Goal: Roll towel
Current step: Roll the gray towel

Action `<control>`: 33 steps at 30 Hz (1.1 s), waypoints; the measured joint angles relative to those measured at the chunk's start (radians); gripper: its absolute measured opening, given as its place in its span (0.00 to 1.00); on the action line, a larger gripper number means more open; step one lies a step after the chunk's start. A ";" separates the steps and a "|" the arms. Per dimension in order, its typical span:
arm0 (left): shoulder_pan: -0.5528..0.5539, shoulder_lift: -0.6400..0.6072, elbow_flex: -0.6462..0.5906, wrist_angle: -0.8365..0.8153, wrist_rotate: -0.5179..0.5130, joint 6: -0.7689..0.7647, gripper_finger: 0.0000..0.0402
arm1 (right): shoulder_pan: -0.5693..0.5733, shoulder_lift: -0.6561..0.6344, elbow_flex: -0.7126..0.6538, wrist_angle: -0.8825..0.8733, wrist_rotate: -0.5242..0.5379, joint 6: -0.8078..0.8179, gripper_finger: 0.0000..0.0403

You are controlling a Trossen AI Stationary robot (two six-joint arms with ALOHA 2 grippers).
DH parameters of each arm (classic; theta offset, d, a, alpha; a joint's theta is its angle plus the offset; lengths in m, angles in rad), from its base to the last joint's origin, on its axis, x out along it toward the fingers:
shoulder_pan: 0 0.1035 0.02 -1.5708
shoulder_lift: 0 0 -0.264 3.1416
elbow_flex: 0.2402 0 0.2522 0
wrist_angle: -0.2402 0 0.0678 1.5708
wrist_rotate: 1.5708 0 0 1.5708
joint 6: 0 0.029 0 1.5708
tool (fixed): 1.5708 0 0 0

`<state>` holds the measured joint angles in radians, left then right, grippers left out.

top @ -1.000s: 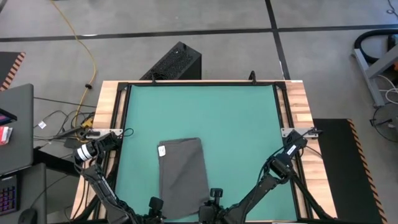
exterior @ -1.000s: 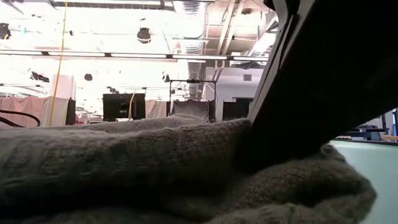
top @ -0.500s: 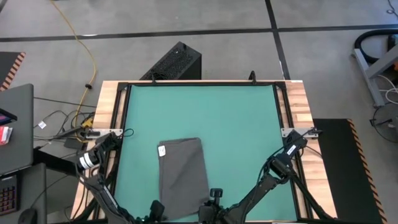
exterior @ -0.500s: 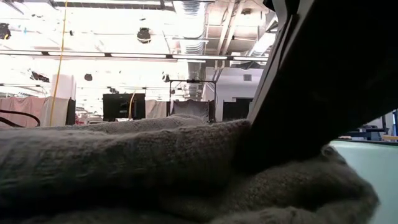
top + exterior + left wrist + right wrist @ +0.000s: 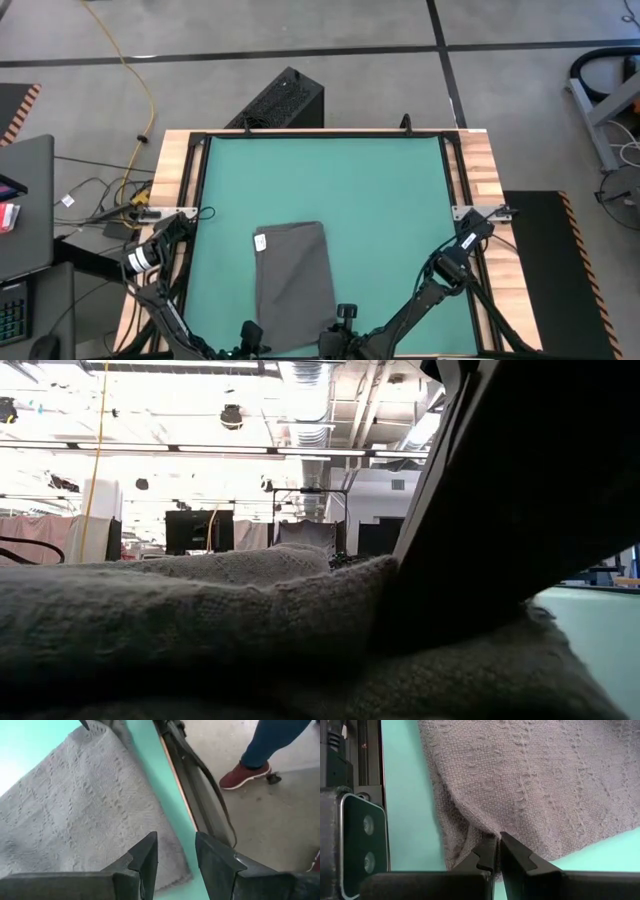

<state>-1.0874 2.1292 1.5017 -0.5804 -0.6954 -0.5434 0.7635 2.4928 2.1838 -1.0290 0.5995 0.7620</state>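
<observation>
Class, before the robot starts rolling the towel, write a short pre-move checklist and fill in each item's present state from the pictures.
1. Towel lies flat on the green table, near the front edge: ok.
2. Right tool pinches the towel's near edge, fingers closed on the cloth: ok.
3. Left tool grips the other near corner: not ok; its fingers stand apart above the corner, no cloth between them.
4. Table beyond the towel, where the roll would travel: ok.
5. Person's shoe on the floor beside the table: cannot tell if safely clear.
</observation>
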 joint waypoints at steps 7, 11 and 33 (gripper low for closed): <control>0.009 0.009 -0.003 -0.037 0.004 -0.001 0.30 | 0.000 0.000 0.000 0.003 0.000 -0.002 0.11; 0.016 0.057 -0.003 -0.020 0.033 -0.009 0.30 | 0.000 0.000 0.000 0.004 0.000 -0.002 0.11; 0.061 0.077 -0.001 -0.233 0.043 -0.302 0.01 | 0.014 -0.002 0.006 0.007 0.005 -0.047 0.11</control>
<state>-1.0262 2.2060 1.5006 -0.8136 -0.6526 -0.8453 0.7780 2.4912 2.1898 -1.0220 0.6048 0.7148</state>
